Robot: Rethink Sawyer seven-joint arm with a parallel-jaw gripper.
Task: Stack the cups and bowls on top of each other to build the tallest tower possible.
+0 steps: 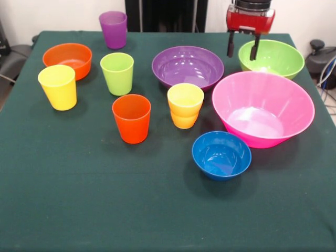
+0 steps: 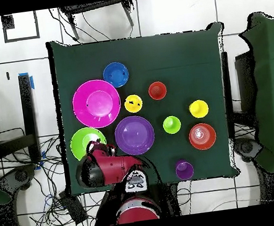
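- A green-clothed table [image 1: 105, 210] holds five cups and five bowls, all upright, nothing stacked yet except perhaps one cup.
- The gripper [image 1: 242, 50] hangs at the far edge, above the left rim of the green bowl [image 1: 273, 58]. Its two dark fingers stand fully open and hold nothing.
- Bowls: the big pink bowl [image 1: 265, 107] sits just in front of the green one; the purple bowl [image 1: 187, 66] lies beside it toward the middle; the small blue bowl [image 1: 221, 154] sits nearest the camera; the orange bowl [image 1: 67, 59] is on the opposite side.
- Cups: purple cup [image 1: 113, 29] at the far edge, green cup [image 1: 117, 72], yellow cup [image 1: 58, 86], red cup [image 1: 132, 118], and a yellow-orange cup [image 1: 185, 105] that shows a ridge midway, possibly two nested.
- Handling, as a judgement: all look like light, stiff, glossy plastic, so likely slippery and easy to tip or slide on the cloth.
- Bowls are too wide to span; the best hold is probably a pinch over the rim wall, one finger inside, one outside.
- Cups are narrow enough to pinch at the rim or perhaps across the body.
- The pink bowl looks the soundest base.
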